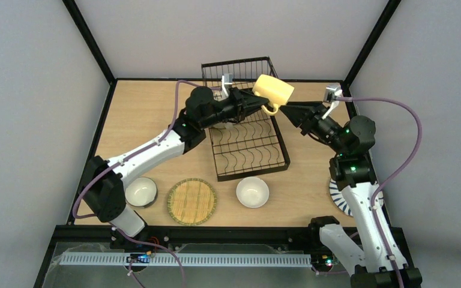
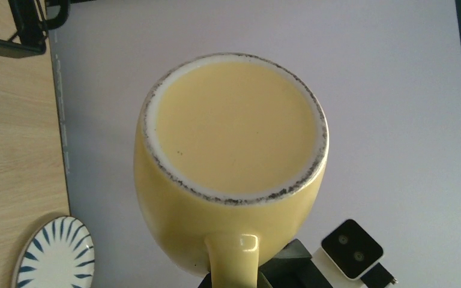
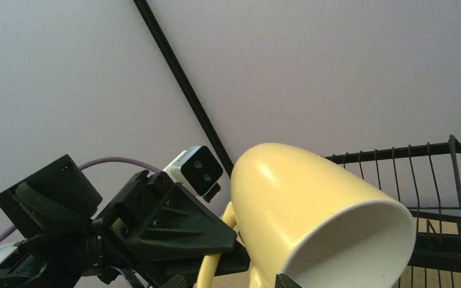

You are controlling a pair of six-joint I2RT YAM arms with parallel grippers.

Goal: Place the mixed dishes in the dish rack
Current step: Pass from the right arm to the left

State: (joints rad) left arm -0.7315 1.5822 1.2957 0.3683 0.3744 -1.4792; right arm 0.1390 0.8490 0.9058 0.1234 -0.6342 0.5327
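The pale yellow mug (image 1: 273, 90) hangs in the upper centre of the top view, above the dish rack (image 1: 249, 157). Its handle is clamped in the left hand (image 1: 262, 106). The right hand (image 1: 288, 110) sits just lower right of the mug; its fingers are apart.

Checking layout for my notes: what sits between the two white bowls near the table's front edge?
The woven bamboo plate lies between the left bowl and the right bowl, touching neither; top view shows it.

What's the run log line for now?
left gripper: grips mug handle | mug: aloft by dish rack | right gripper: beside mug
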